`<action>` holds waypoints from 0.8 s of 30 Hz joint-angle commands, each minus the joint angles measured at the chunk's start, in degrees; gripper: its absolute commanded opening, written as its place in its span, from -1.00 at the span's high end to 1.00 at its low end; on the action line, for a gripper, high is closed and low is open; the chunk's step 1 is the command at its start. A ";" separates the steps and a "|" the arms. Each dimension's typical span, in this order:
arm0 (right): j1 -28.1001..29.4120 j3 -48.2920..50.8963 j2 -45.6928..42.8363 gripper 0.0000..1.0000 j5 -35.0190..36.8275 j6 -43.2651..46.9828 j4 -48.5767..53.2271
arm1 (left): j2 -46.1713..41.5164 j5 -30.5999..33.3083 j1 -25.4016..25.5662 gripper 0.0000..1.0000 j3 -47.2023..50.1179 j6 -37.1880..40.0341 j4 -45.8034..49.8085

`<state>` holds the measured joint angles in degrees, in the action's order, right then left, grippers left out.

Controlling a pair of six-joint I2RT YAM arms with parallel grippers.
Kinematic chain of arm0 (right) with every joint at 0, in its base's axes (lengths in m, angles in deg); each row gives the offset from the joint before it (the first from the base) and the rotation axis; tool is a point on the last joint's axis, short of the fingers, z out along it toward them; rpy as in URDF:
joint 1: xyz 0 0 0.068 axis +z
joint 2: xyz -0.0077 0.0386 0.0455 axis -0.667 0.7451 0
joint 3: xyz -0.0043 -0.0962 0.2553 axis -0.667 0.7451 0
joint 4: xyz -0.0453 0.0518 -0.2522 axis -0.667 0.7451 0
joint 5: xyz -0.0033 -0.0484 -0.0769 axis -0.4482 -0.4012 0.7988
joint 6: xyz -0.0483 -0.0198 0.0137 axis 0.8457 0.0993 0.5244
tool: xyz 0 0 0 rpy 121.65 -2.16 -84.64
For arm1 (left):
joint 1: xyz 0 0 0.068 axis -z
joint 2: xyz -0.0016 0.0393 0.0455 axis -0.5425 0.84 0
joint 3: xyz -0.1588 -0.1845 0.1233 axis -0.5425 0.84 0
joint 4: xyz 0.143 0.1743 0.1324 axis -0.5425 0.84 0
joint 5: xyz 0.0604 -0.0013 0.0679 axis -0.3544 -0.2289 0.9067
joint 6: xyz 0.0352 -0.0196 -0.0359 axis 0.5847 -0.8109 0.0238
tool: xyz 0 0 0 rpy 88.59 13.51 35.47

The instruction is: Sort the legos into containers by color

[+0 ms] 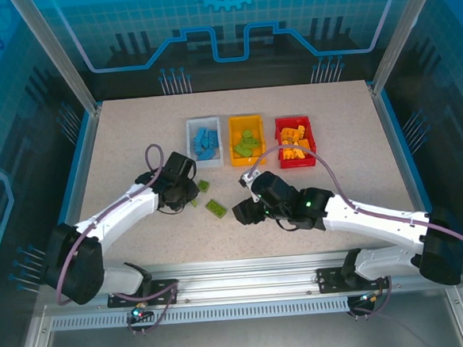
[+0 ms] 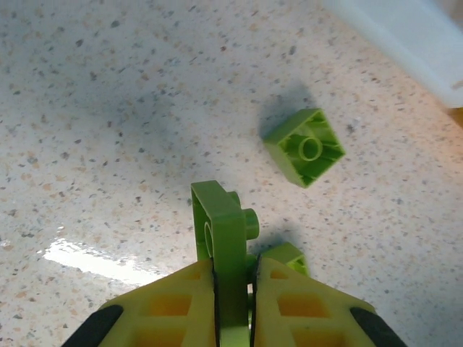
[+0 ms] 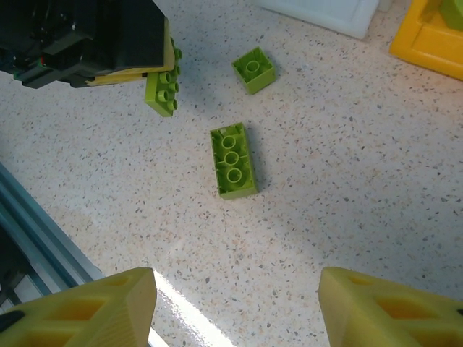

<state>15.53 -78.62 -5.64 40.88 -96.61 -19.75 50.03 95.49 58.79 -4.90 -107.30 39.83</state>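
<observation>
Green lego [image 2: 217,217] stands clamped in left claw [image 2: 233,269], seen wrist-side

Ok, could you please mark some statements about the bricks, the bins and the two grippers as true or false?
1. The left gripper is shut on a green brick. True.
2. The right gripper holds a brick. False: it is open and empty.
3. The blue bricks lie in the red bin. False: they lie in the white-grey bin; the red bin holds yellow-orange bricks.
4. The yellow bin holds green bricks. True.
5. A long green brick and a square green brick lie loose on the table. True.
</observation>
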 commanded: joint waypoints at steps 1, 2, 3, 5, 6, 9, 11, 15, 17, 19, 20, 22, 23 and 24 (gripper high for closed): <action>-2.08 -2.01 -1.15 -0.23 0.34 -0.65 -1.09 | 0.15 -2.17 0.26 1.00 -5.09 2.22 1.24; -2.74 -2.23 -1.58 -0.23 0.49 -0.73 -0.89 | 0.74 -2.50 0.51 1.00 -6.76 2.42 1.23; -3.51 -2.43 -2.02 -0.22 0.76 -0.87 -0.72 | 1.39 -2.97 0.77 1.00 -8.32 2.65 1.23; -5.38 -2.43 -3.05 -0.21 0.54 -1.37 -0.83 | 3.17 -3.90 1.84 1.00 -11.93 3.36 1.16; -6.69 -2.34 -3.58 -0.21 0.00 -1.88 -1.06 | 4.38 -4.36 2.38 1.00 -14.30 3.63 0.86; -10.13 -1.96 -4.87 -0.19 -0.37 -4.19 -2.07 | 9.68 -6.23 4.41 1.00 -21.34 4.94 -0.30; -11.99 -1.57 -5.93 -0.18 0.17 -5.83 -3.63 | 13.90 -6.69 5.84 1.00 -26.85 6.43 -0.51; -14.50 -0.92 -7.85 -0.24 3.22 -9.26 -7.39 | 22.92 -7.81 7.12 1.00 -36.24 9.49 -3.50; -15.63 -0.59 -8.40 -0.25 3.86 -10.47 -9.37 | 27.43 -7.70 7.12 0.99 -40.86 11.15 -3.97; -16.75 -0.69 -8.50 -0.26 3.60 -11.08 -10.65 | 32.34 -7.50 7.01 0.99 -45.70 13.43 -4.08; -17.21 -1.14 -8.35 -0.26 3.25 -11.15 -10.77 | 34.86 -7.82 6.85 0.99 -48.20 14.47 -4.40; -17.84 -2.02 -7.83 -0.26 2.74 -11.13 -10.23 | 39.91 -8.29 6.39 0.97 -53.25 16.15 -4.46; -18.09 -2.50 -7.60 -0.26 2.47 -10.95 -10.04 | 42.43 -8.53 6.20 0.95 -56.42 16.73 -3.85; -18.23 -2.69 -7.36 -0.26 2.12 -10.82 -9.86 | 44.58 -8.74 5.84 0.94 -59.35 17.49 -3.30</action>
<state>-1.78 -78.80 -13.26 42.78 -106.27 -27.90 90.12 88.32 65.59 -57.82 -94.40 36.07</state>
